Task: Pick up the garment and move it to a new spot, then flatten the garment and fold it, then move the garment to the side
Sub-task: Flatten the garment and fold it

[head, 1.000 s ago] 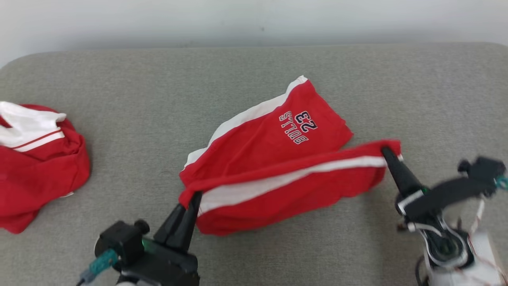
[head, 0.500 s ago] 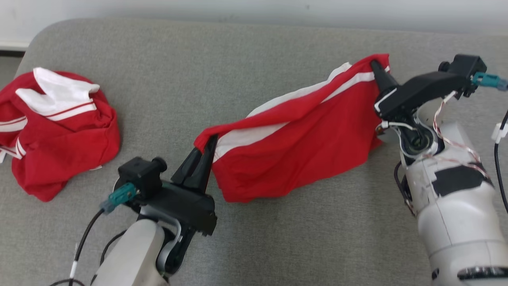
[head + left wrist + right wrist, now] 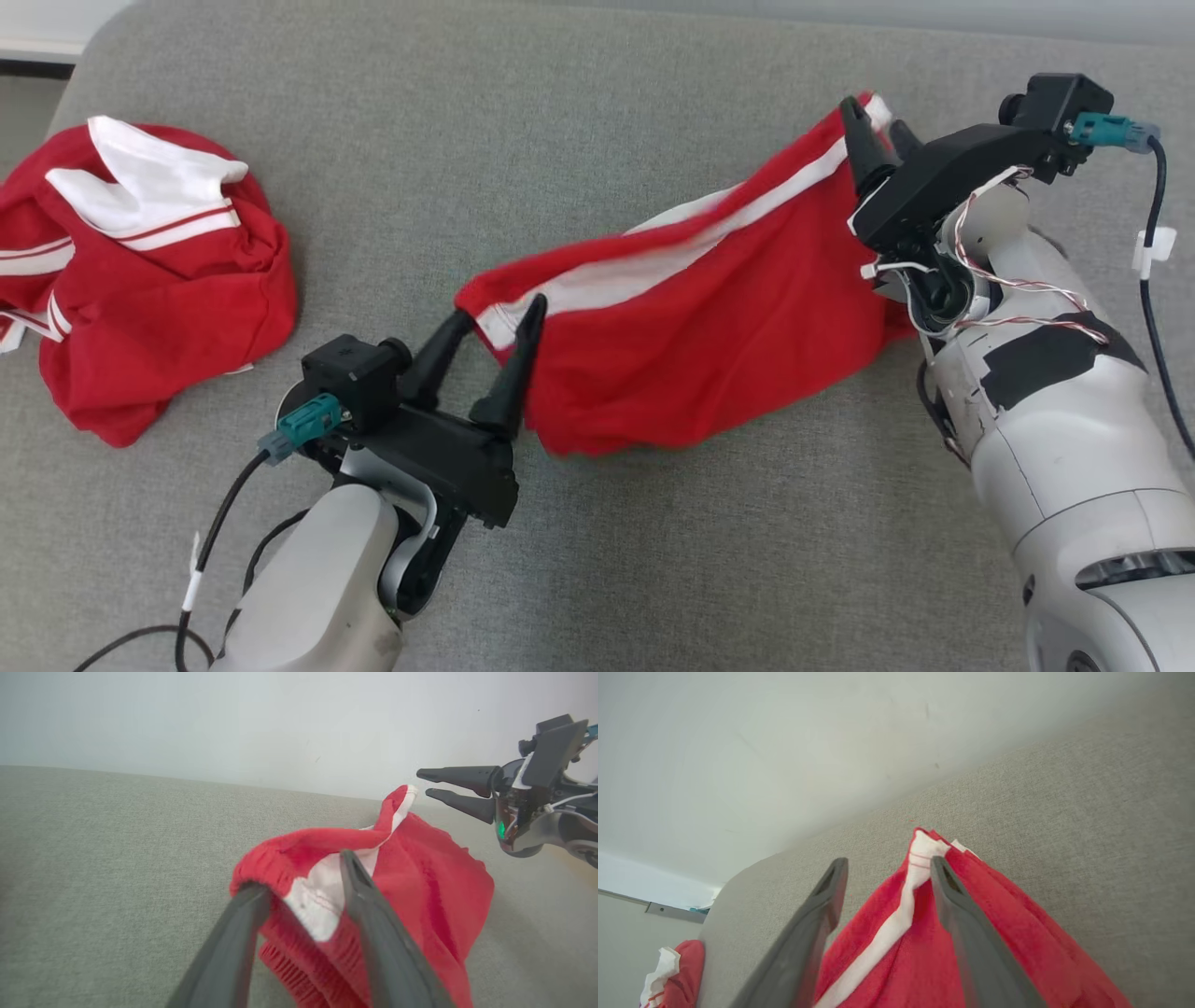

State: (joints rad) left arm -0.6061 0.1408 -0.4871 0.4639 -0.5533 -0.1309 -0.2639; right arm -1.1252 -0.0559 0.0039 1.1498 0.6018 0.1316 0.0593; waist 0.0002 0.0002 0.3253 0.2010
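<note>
red shorts [image 3: 709, 327]: bunched on grey cushion [image 3: 560, 140], well right of crumpled red-white jersey [image 3: 159, 280] | left gripper [image 3: 500, 310]: fingers spread wide astride waistband corner nearest jersey | right gripper [image 3: 873, 117]: fingers spread wide astride corner farthest from jersey

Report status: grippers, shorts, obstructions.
Left gripper open, right gripper open, one at each side-stripe end. Red shorts ungripped, stretched across grey cushion. Second red garment far left, clear of the work.

Bare indoor robot test space, lab-like, wide grey fabric-covered padded tabletop [image 3: 597, 93] with rounded corner, plain white wall [image 3: 233, 718] on the far side
</note>
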